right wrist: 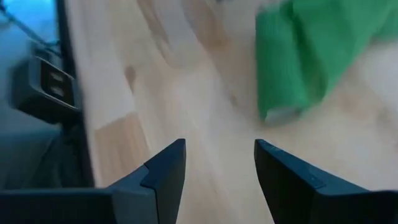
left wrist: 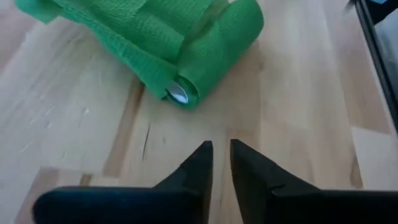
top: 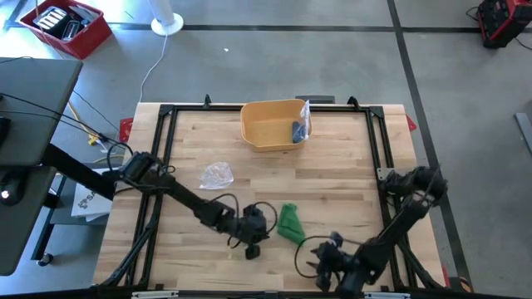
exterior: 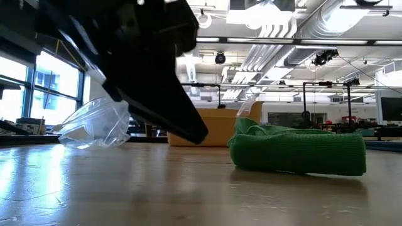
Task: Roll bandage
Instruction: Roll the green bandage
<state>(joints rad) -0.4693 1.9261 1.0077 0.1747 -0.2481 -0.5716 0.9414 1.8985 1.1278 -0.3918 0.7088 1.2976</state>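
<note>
Two grippers sit low over the near part of the wooden table [top: 332,178], one on each side of a green bandage [top: 291,223]. That bandage lies near the table's middle, toward the near edge, partly rolled: the left wrist view shows a tight roll with a pale core at its end and loose crumpled folds lying against it. The left gripper [top: 253,241] is just left of the bandage and apart from it, its two dark fingers [left wrist: 199,163] pressed almost together with only a thin gap, pinching nothing. The right gripper [top: 320,259] is near the table's near edge, to the right of the bandage and a little nearer than it, its fingers [right wrist: 168,168] spread wide and empty, with bare wood between them. Farther off, a crumpled clear plastic bag [top: 216,174] lies left of centre. At the far edge stands a yellow bin [top: 270,126] with a small blue item in its right corner.
</note>
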